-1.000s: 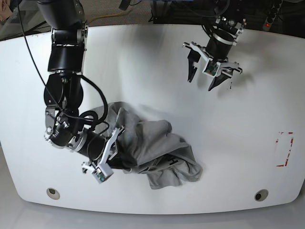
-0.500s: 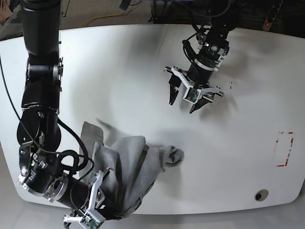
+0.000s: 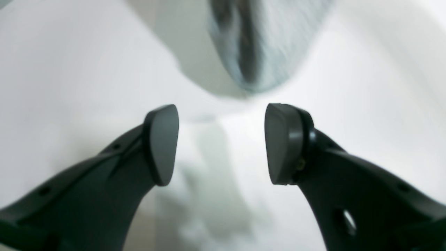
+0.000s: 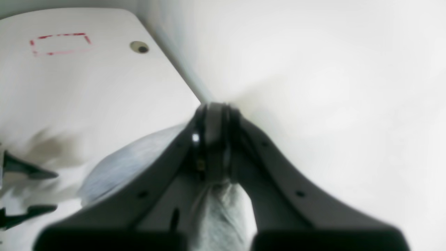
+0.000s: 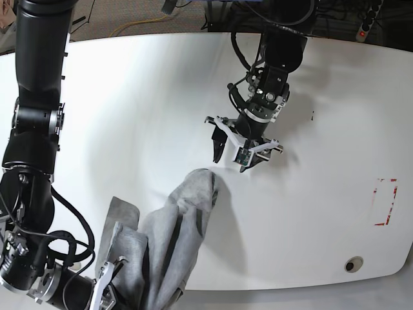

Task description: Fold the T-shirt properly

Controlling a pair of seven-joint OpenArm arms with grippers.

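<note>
Your T-shirt [image 5: 175, 239] is bunched into a long strip on the white table [image 5: 335, 116], long axis running from approx 7 o'clock at the near edge up to a rounded tip at 1 o'clock. Right gripper [image 4: 215, 146] is clamped tight on the lower end of the cloth, w/ fabric trailing back between the fingers. Left gripper [image 5: 237, 154] hangs just beyond the tip, fingers [image 3: 162, 143] apart w/ nothing between them, not touching the shirt.

Bright, even light is washing the white table [image 5: 335, 97] pale. Soft shadows are falling beside the T-shirt [image 5: 174, 232] and under the arms. The left wrist view is blurring heavily, only the dark fingers [image 3: 162, 143] staying fairly sharp. The base view is bowing at its edges.
</note>
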